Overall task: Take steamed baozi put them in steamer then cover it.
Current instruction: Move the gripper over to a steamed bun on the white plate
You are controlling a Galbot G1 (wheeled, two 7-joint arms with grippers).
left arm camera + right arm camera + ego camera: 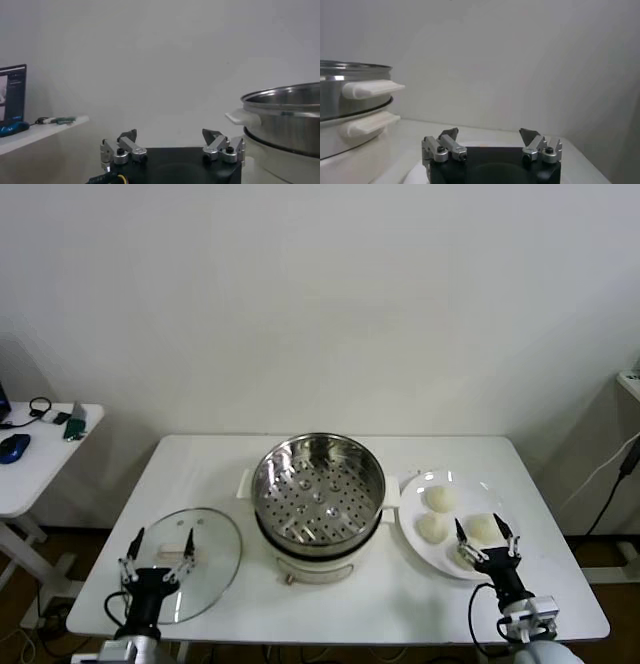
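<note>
Glass round lid (187,562) with its cream bar handle lies at the worktop's near left, under the left gripper (157,550), jaws released. Shiny steel steamer (318,489) stands centre, empty. Cream-white round buns (437,513) sit on the flat white plate (412,534) right; the right gripper (485,538), jaws spread, hovers just nearside of them, nearer arm.

head camera looks down; low wrist cameras share the steamer (318,494).

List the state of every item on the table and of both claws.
steamer: uncovered, tray empty
cover: off, lying flat on the table left of the steamer
baozi: on the plate, none in the steamer
plate: right of the steamer, holding the buns
left claw: open, above the cover
right claw: open, above the plate
</note>
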